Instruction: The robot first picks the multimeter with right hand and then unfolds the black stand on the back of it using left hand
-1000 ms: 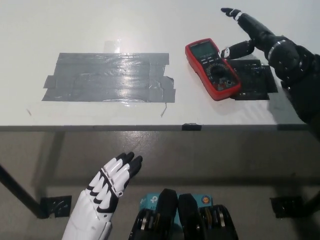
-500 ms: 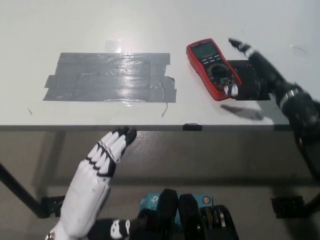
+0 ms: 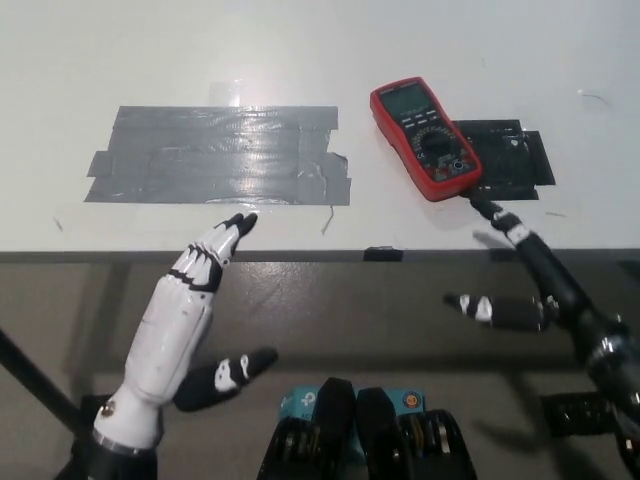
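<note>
A red multimeter point(image 3: 425, 138) lies face up on the white table point(image 3: 300, 50), partly on a black tape patch point(image 3: 508, 162). My black right hand point(image 3: 525, 275) is open, at and below the table's front edge, in front of the multimeter with a fingertip at its lower corner. My white left hand point(image 3: 190, 310) is open at the lower left, its fingertips reaching the table's front edge below the grey tape. The multimeter's back and stand are hidden.
A large patch of grey tape point(image 3: 220, 155) covers the table's left middle. A small piece of black tape point(image 3: 382, 253) sits on the front edge. Below the edge is the floor, with a table leg point(image 3: 40, 385) at the lower left.
My right hand has drawn back from beside the multimeter to below the table's front edge. My left hand has sunk a little and reached forward to the edge.
</note>
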